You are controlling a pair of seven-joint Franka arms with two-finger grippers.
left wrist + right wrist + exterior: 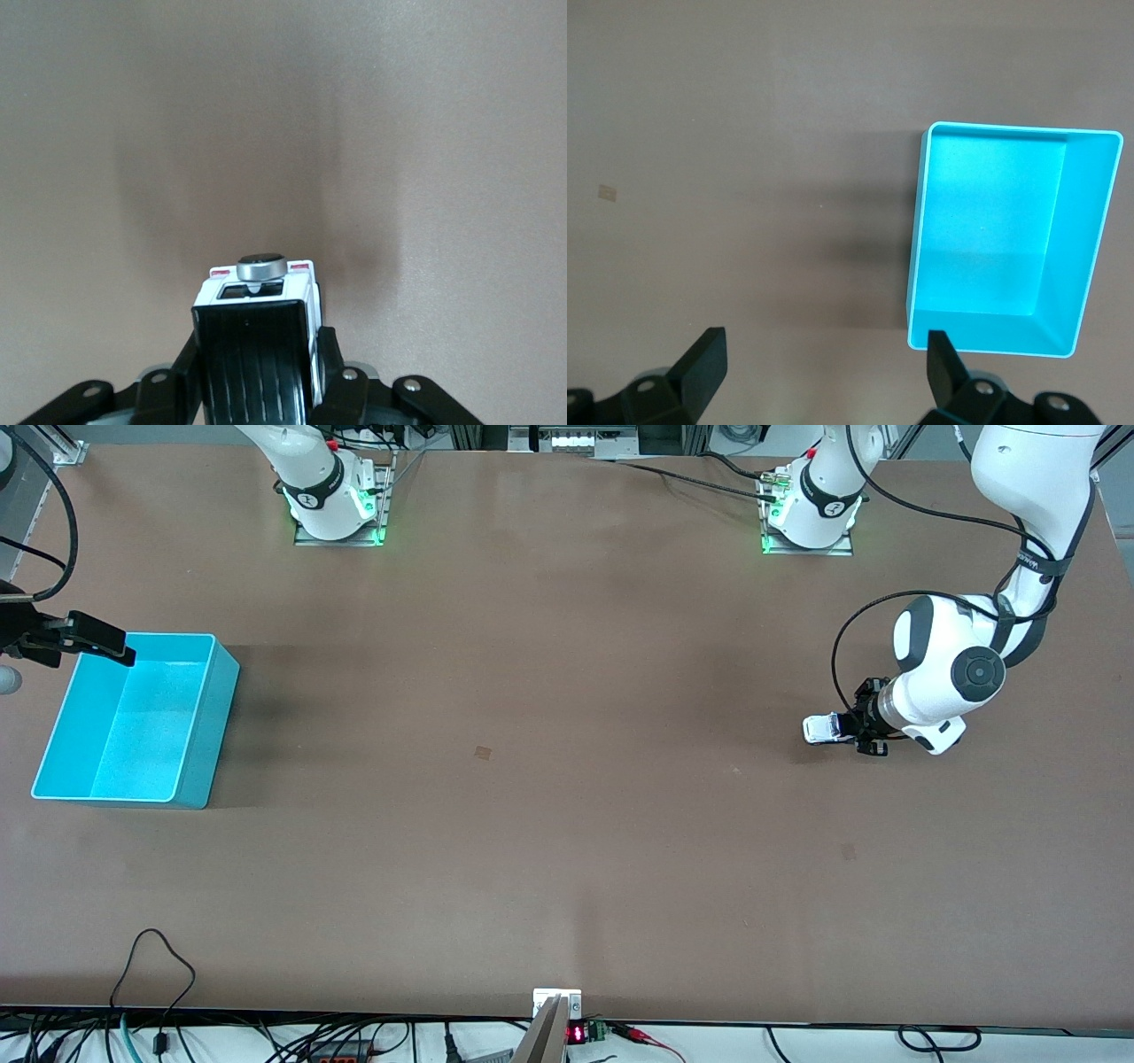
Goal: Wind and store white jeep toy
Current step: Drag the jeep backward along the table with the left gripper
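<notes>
The white jeep toy [822, 728], boxy with a black roof panel, is low at the table near the left arm's end, gripped by the sides in my left gripper [852, 728]. Whether its wheels touch the table I cannot tell. In the left wrist view the jeep [259, 297] fills the space between the black fingers [330, 352], with a silver round cap at its end. My right gripper [99, 643] hangs open over the edge of the cyan bin [209, 722] at the right arm's end. The right wrist view shows that gripper [822, 361] holding nothing, beside the bin [918, 230].
The cyan bin has nothing in it. Both arm bases [337, 505] stand along the table edge farthest from the front camera. Cables [159, 957] and a small box with a red display [578, 1033] lie along the near edge. Bare brown table [567, 779] spans the middle.
</notes>
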